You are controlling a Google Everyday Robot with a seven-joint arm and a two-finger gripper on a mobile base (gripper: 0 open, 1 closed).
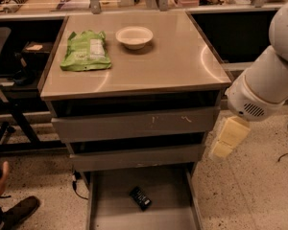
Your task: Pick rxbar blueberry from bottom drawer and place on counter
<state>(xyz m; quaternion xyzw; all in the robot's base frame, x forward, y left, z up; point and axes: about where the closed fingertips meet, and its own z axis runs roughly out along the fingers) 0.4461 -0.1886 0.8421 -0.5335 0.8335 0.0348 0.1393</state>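
I have the tool [222, 147] hanging off the right side of the cabinet, at about 4 o'clock in my view, level with the gap between the two upper drawers [134, 124] and apart from them. It points down and slightly left under the white arm [266, 83]. I cannot tell from here whether it is spread or pressed together, and it carries nothing that I can see.

The rxbar blueberry [140, 198] lies flat on the floor of the bottom drawer [110, 210], which is pulled out at 6 o'clock. The bar sits roughly mid-floor, turned diagonally, with its long axis running from 11 to 5 o'clock. From the tool, the bar is down at about 8 o'clock, well apart and lower, inside the drawer's side walls, while the tool is outside the right wall.

On the counter [177, 61], a green bag [85, 51] lies at 10 o'clock and a small white bowl [134, 36] sits just to its right, the two near but not touching.
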